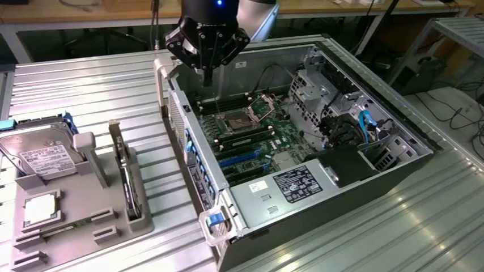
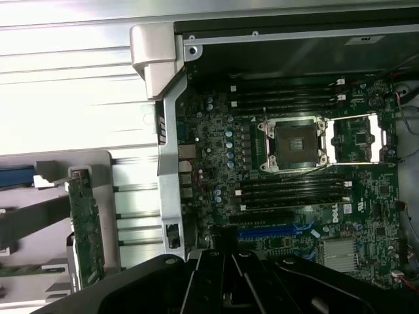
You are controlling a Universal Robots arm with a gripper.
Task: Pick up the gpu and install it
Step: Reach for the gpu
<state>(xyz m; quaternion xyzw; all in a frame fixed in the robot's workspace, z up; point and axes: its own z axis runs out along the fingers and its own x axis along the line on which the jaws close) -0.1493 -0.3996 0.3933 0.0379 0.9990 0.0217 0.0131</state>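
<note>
Ribbed metal sheeting makes up your desk [image 1: 90,85]. At the exterior view's left, a grey holder [image 1: 83,229] sits on it with a hard drive [image 1: 38,156] propped at its far end. Just right of the drive, the gpu [image 1: 124,175] stands on edge in the holder's slot, untouched; the wrist view shows its green board upright there. Further right, your gripper [image 1: 207,79] hangs above the left side of the open computer case [image 1: 264,198]. Its fingers are drawn together with nothing between them, and it is well apart from the card. The pickup looks like the step in hand. To do it well, part the fingers before descending, set them squarely across the card's thin top edge, and lift straight up so the board does not bind in the slot.
</note>
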